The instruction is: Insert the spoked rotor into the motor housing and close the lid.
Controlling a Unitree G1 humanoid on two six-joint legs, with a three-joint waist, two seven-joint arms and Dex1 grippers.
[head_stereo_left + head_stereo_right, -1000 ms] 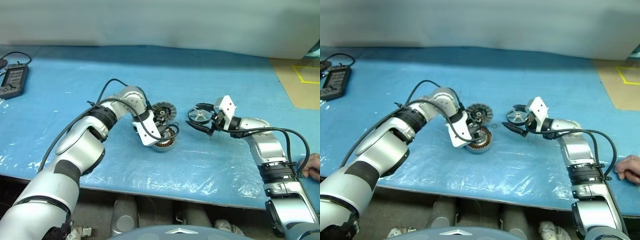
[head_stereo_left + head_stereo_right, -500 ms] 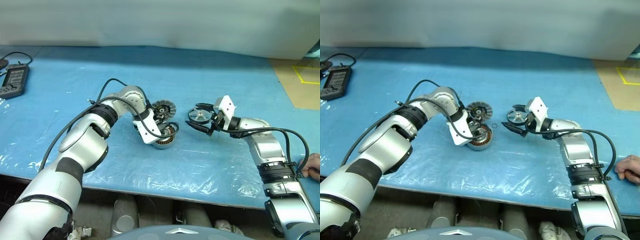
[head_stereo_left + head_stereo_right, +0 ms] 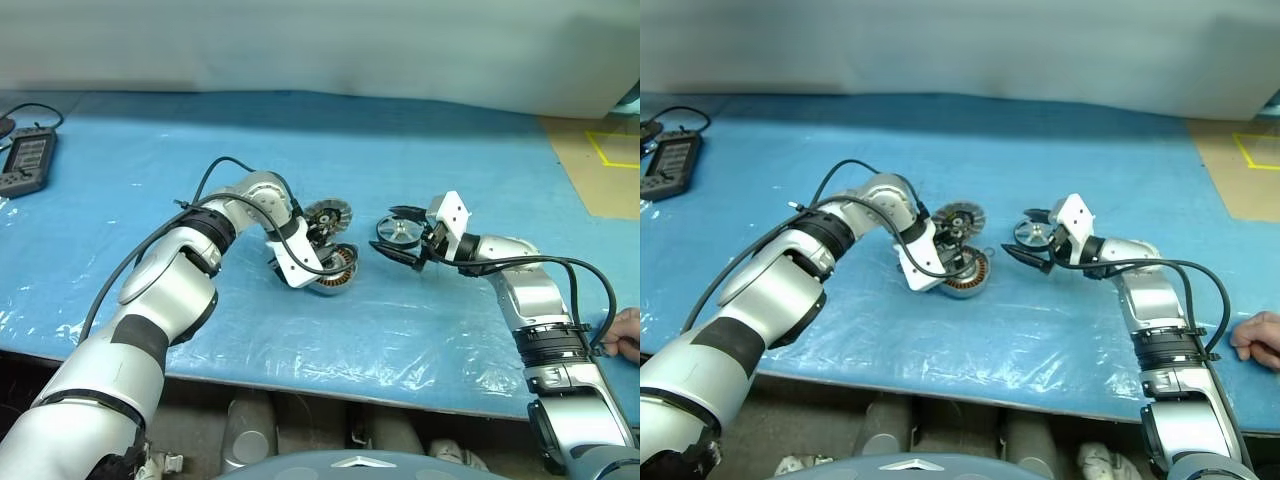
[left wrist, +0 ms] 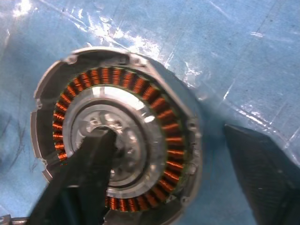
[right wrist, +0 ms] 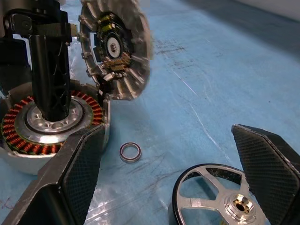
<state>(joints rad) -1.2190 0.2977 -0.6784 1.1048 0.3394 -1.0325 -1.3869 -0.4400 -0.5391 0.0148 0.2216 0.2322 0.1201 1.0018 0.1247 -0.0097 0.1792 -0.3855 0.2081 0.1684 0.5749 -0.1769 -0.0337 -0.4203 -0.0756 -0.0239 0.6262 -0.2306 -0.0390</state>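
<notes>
The motor housing (image 4: pixel 161 112) lies flat on the blue sheet, its copper windings facing up. My left gripper (image 4: pixel 166 133) is open and points down over it. One finger (image 5: pixel 49 79) stands in the central hole and the other hangs outside the wall, clear of it. The lid (image 5: pixel 117 51) stands tilted on its edge right behind the housing (image 3: pixel 335 273). The spoked rotor (image 5: pixel 220 197) lies flat to the right. My right gripper (image 5: pixel 166 133) is open and level, with a finger on either side of the rotor (image 3: pixel 400 233).
A tiny loose ring (image 5: pixel 130 152) lies on the sheet between housing and rotor. A dark handheld device (image 3: pixel 25 160) with a cable sits at the far left. A person's hand (image 3: pixel 628 330) rests at the right edge. Yellow tape (image 3: pixel 610 150) marks a tan area at back right.
My left gripper's fingers have spread apart and let go of the housing wall. The housing now sits flat. The right arm and the rotor have not moved.
</notes>
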